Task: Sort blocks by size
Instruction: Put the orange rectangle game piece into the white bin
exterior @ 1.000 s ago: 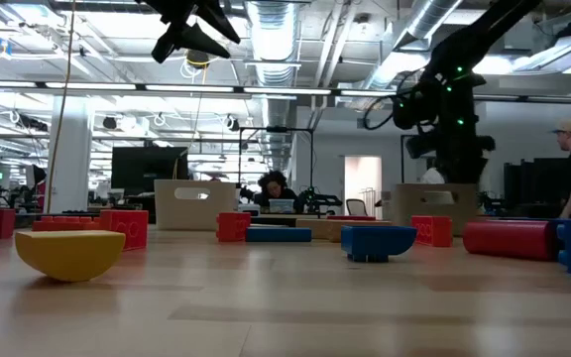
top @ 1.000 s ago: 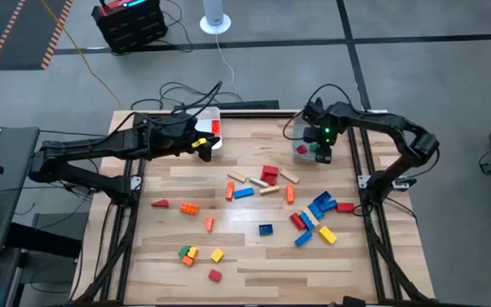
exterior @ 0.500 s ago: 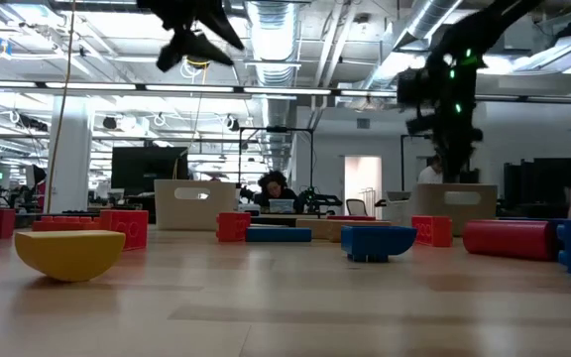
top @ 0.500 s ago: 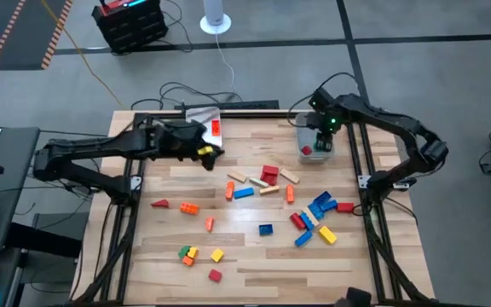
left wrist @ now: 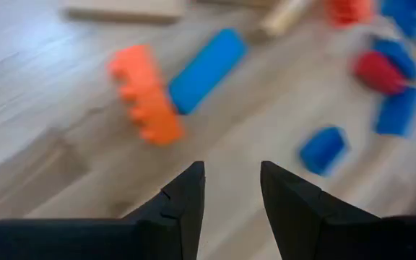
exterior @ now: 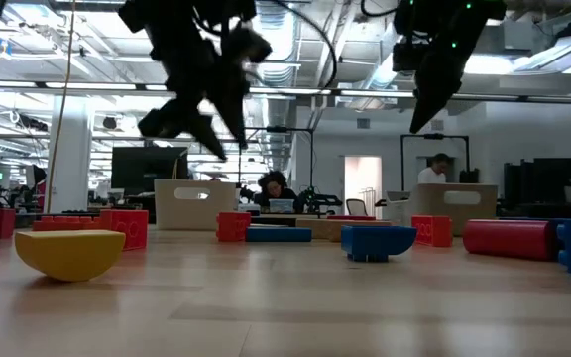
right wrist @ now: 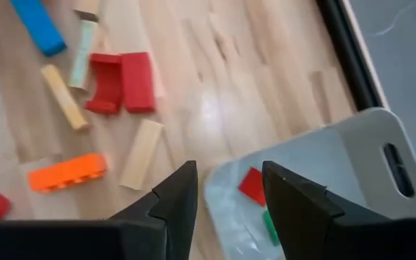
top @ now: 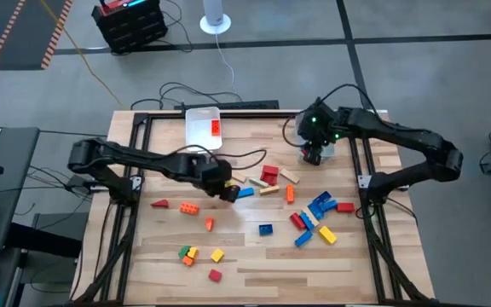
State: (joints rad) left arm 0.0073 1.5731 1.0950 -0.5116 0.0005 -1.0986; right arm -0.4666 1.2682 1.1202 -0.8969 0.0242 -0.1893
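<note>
Left gripper (left wrist: 230, 189) above wooden table (top: 254, 256), fingers parted, nothing between, near orange studded brick (left wrist: 146, 94). Right gripper (right wrist: 226, 189) over clear plastic bin (right wrist: 338, 180), fingers parted, empty.

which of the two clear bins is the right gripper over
The bin at the table's far right corner, holding a red block and a green one. The right gripper hangs open above its edge; the other bin sits far-left.

Lying loose across the bench (top: 254, 256): blocks (top: 267, 228) in red, orange, yellow, blue, green and tan, stubby ones and longer bars, clustering mostly toward the bench's right half, a few sitting near its front-left corner.
</note>
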